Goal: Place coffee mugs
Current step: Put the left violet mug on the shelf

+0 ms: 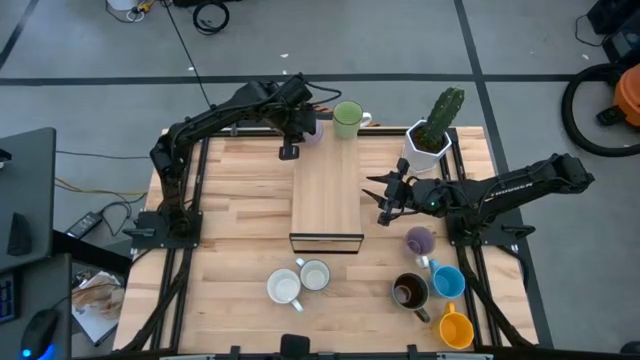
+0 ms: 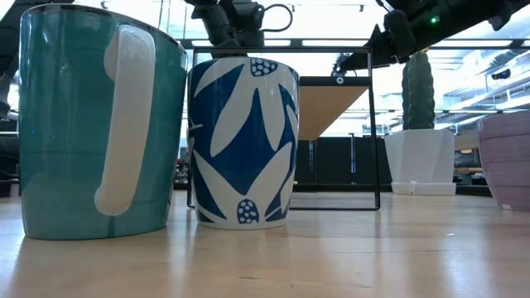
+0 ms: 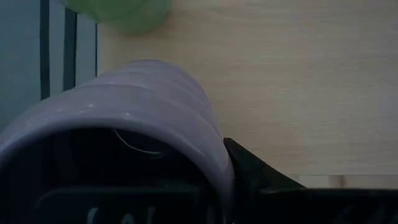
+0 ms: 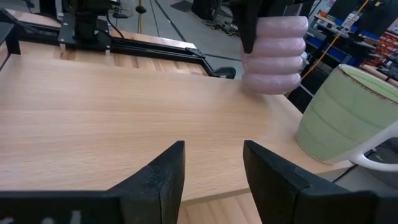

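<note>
My left gripper [image 1: 303, 128] is at the far end of the wooden shelf [image 1: 326, 195], shut on a ribbed lilac mug [image 4: 274, 55], which also fills the left wrist view [image 3: 134, 118]. A light green mug [image 4: 341, 118] stands on its base on the shelf beside it [image 1: 347, 119]. My right gripper [image 4: 212, 167] hovers open at the shelf's right side [image 1: 385, 196], its fingers pointing left across the shelf's bare middle. A second lilac mug [image 1: 419, 240], a blue [image 1: 448, 281], a brown [image 1: 410, 291], an orange [image 1: 455, 327] and two pale mugs [image 1: 298, 281] stand on the near table. My left gripper holds the lilac mug by its wall at the rim [image 3: 214, 158], one finger inside the mug and one finger [image 3: 249, 174] outside. The fingers come from above, pointing down [image 4: 249, 28]. The mug is upright over the shelf's far end; whether its base touches the wood I cannot tell.
A white angular pot with a cactus [image 1: 432, 138] stands at the far right, close to my right arm. In the low view a teal mug [image 2: 91, 124] and a blue leaf-patterned mug [image 2: 244, 141] stand before the shelf's black frame [image 2: 374, 124]. Bare wood lies on the table's left.
</note>
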`<state>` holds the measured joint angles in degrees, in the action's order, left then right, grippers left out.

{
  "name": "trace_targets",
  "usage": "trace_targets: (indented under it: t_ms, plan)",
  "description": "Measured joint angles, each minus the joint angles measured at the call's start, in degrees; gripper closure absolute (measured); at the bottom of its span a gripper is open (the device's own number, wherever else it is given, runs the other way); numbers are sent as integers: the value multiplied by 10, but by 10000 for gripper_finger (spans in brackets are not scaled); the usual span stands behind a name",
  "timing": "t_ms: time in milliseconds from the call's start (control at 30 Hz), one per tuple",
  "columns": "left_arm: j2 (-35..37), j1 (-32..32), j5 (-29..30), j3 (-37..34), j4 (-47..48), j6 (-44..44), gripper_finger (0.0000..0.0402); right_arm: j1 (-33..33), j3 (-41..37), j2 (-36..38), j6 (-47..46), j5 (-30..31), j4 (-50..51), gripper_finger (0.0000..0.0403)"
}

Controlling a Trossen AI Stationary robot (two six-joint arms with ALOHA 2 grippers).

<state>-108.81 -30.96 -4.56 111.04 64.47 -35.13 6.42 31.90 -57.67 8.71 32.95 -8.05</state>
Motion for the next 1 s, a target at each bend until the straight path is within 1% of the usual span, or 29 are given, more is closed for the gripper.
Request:
trace_targets:
  t_ms: [167, 767, 1000]
  plan:
    - [0, 0, 1, 0, 0, 2, 357, 0, 0, 0, -2, 0, 0, 234]
    - [0, 6, 4, 0, -27, 4, 308, 0, 0, 0, 0, 0, 0, 234]
    - [-11, 14, 5, 0, -39, 10, 287, 0, 0, 0, -1, -1, 0, 234]
